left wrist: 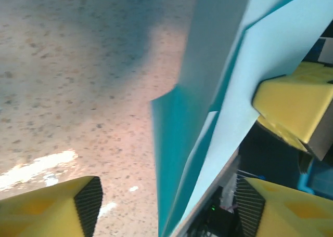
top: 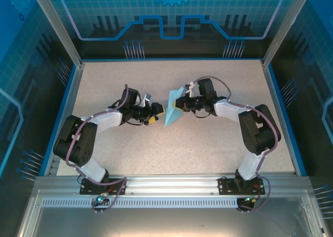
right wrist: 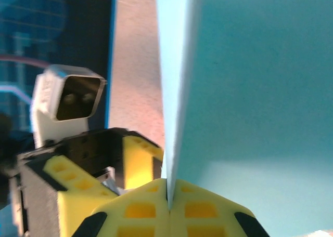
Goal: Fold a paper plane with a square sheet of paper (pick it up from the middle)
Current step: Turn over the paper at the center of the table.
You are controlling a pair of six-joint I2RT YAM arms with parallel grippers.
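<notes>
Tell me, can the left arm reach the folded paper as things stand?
Probably yes. The left gripper is open right beside the folded paper, with nothing between them. The right gripper holds it upright, pinched at its edge.

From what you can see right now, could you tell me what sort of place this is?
Probably an enclosed robot work cell or demo booth: a speckled tabletop, aluminium frame posts around it, and blue wall panels printed with gear and circuit patterns.

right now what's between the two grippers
The folded blue paper, held by the right gripper and facing the open left gripper, seen in the top view.
</notes>
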